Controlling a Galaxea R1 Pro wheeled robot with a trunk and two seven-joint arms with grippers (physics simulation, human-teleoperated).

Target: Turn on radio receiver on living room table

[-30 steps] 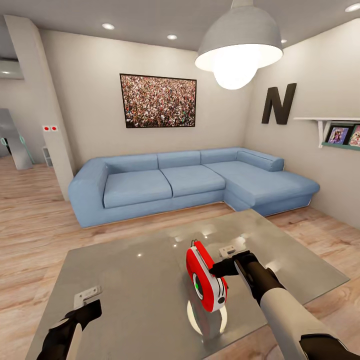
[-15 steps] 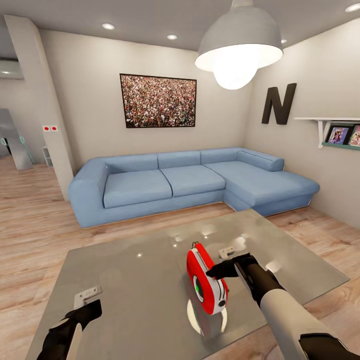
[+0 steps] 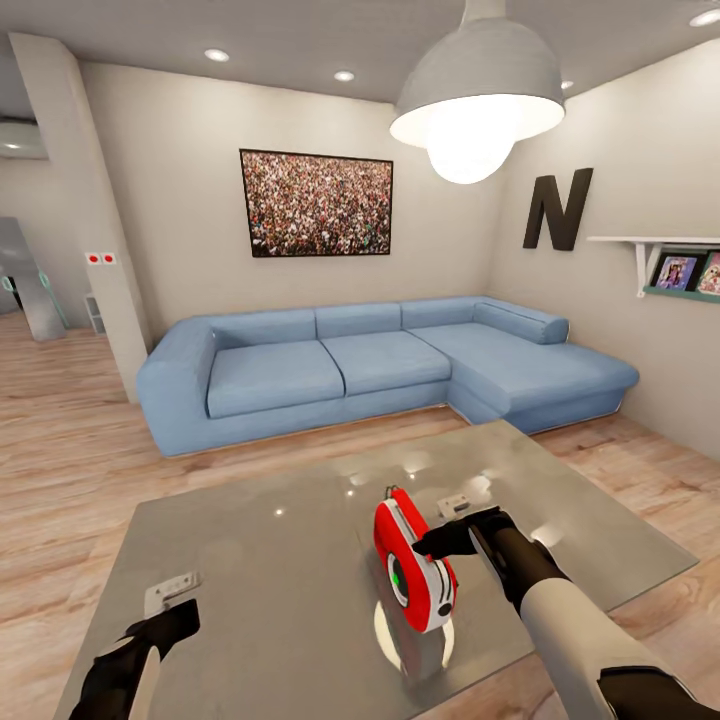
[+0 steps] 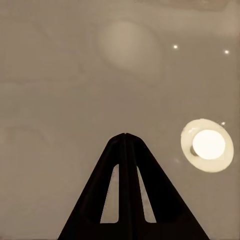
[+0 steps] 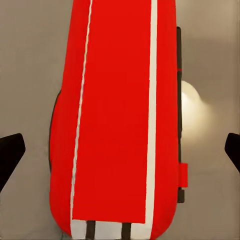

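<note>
Here, radio receiver (image 3: 412, 565): upright on edge on the glossy grey tabletop (image 3: 270, 560), near its front; wire handle barely discernible.
Right hand (image 3: 440, 541): fingers spread wide either side of the radio's red edge, tips cropped in the wrist view; contact unclear.
Left hand (image 4: 125, 136): fingers pressed together, over bare tabletop near the front-left corner.
Sofa (image 3: 370, 365): beyond the tabletop.

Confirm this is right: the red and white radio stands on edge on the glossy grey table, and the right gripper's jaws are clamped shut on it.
Not quite. The red and white rounded radio does stand on edge on the glossy grey coffee table, but the right gripper is not clamped on it. The right wrist view shows its jaws spread wide, one fingertip at each side, clear of the radio's edges.
</note>
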